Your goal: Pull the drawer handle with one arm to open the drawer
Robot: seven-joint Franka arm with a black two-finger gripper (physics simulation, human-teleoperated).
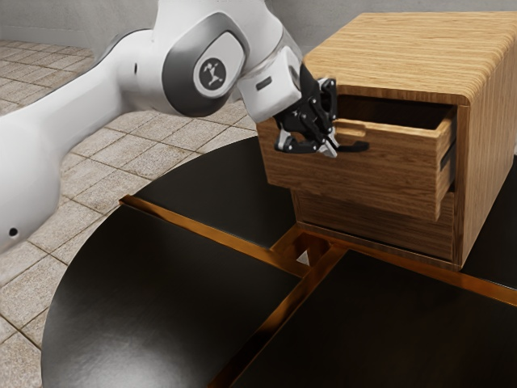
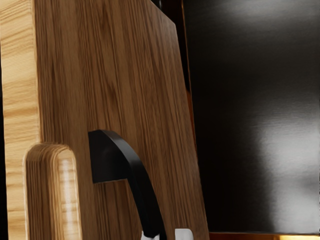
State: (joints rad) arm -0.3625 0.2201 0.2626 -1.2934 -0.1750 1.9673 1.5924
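Note:
A wooden cabinet (image 1: pixel 420 48) stands on the table at the exterior view's right. Its top drawer (image 1: pixel 380 174) sticks out part-way toward the arm, leaving a dark gap behind its front panel. A black curved handle (image 1: pixel 354 147) is mounted on that panel. My black gripper (image 1: pixel 321 147) sits at the handle's near end, shut on it. In the wrist view the drawer front (image 2: pixel 115 75) stands close to the hand. The black handle (image 2: pixel 117 160) arches down to a white fingertip (image 2: pixel 183 234) at the lower edge.
The lower drawer (image 1: pixel 371 222) is flush with the cabinet. The black tabletop (image 1: pixel 161 307) is split by wooden strips (image 1: pixel 266 315) and runs out in front of the cabinet. A tiled floor (image 1: pixel 97 170) lies beyond the table edge.

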